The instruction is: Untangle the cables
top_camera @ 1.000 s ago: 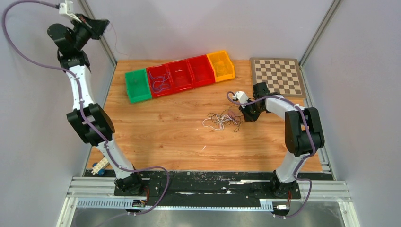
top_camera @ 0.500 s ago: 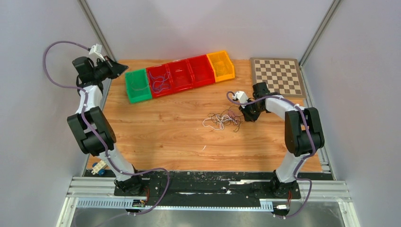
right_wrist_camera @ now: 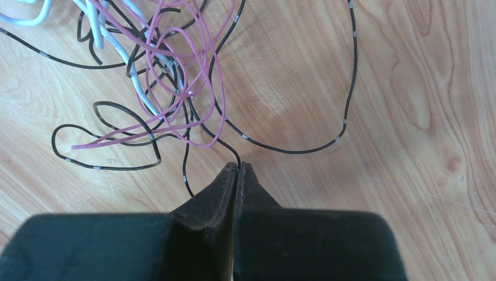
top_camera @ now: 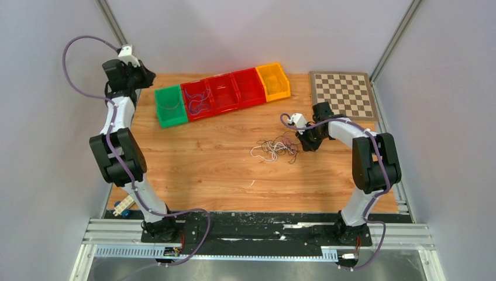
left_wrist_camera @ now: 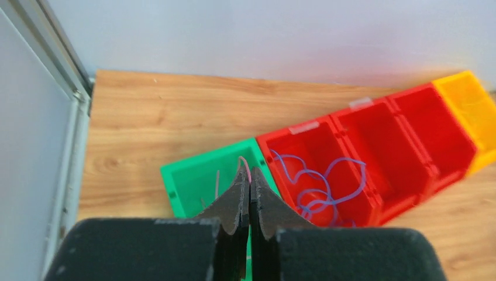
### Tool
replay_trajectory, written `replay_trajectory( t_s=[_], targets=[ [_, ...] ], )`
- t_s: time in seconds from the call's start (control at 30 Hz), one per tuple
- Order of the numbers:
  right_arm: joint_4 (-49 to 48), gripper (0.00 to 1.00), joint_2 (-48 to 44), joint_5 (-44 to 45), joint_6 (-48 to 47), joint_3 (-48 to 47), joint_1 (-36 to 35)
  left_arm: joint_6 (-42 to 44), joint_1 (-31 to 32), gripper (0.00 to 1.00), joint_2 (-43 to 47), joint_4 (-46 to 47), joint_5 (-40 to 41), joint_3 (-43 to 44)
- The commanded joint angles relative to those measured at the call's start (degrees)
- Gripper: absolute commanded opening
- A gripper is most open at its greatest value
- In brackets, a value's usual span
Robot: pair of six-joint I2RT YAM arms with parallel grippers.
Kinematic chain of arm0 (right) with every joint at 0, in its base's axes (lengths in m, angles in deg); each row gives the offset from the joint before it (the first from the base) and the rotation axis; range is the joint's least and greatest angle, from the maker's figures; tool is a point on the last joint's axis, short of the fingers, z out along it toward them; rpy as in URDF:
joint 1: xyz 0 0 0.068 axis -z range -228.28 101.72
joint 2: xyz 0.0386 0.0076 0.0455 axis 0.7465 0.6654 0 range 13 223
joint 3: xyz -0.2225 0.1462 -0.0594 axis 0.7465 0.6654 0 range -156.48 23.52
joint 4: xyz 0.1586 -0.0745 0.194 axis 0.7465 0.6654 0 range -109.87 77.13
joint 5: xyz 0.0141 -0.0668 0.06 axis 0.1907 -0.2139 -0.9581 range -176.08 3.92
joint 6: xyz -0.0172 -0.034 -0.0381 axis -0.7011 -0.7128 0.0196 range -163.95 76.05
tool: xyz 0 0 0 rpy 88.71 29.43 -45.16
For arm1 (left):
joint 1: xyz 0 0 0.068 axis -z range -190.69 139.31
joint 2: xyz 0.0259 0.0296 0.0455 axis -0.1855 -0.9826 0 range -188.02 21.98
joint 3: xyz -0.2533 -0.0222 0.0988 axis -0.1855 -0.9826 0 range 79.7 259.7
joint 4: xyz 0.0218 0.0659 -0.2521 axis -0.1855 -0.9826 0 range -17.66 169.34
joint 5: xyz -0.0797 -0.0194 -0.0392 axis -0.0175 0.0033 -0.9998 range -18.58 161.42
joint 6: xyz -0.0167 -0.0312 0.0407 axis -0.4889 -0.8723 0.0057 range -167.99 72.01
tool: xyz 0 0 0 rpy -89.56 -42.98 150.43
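Note:
A tangle of black, pink and white cables (top_camera: 275, 147) lies mid-table; it also shows in the right wrist view (right_wrist_camera: 169, 76). My right gripper (right_wrist_camera: 237, 167) is shut on a black cable (right_wrist_camera: 292, 149) at the tangle's right edge; in the top view the gripper (top_camera: 302, 139) sits low on the table. My left gripper (left_wrist_camera: 250, 175) is shut on a thin pink cable (left_wrist_camera: 245, 165) above the green bin (left_wrist_camera: 193, 175); in the top view it (top_camera: 147, 77) is at the far left, beside that bin (top_camera: 171, 105).
A row of bins runs along the back: green, three red (top_camera: 225, 91) and orange (top_camera: 274, 80). The first red bin holds a blue-purple cable (left_wrist_camera: 319, 181). A chessboard (top_camera: 343, 93) lies at the back right. A metal frame post (left_wrist_camera: 64, 70) stands left of the green bin.
My left arm has swung down from high at the far left and come over toward the green bin. The right arm and the tangle have not moved.

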Motion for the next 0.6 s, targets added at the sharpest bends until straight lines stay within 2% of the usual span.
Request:
replay_trajectory(
  t_s=[0.0,0.1,0.27,0.43,0.5,0.57],
  targets=[
    [0.74,0.00,0.56,-0.02,0.10,-2.11,-0.25,11.07,4.61,0.00,-5.05,-4.71,13.01,7.77],
    [0.89,0.00,0.22,0.31,-0.23,-1.87,-0.20,14.01,6.60,0.00,-7.52,-9.87,13.75,10.38],
    [0.96,0.00,-0.09,0.47,-0.56,-1.39,-0.21,14.46,7.02,0.00,-10.99,-17.19,8.44,11.87],
    [0.97,0.00,0.09,-0.11,-0.54,-1.62,-0.20,16.20,6.98,0.01,-12.41,-19.83,9.07,10.27],
    [1.04,0.00,0.10,-0.43,-0.39,-1.96,-0.18,17.18,6.98,0.05,-13.26,-20.92,9.86,10.14],
    [1.43,0.00,0.03,-0.98,-0.28,-2.50,-0.15,17.66,6.94,0.18,-13.76,-21.62,10.13,10.23]
  ],
)
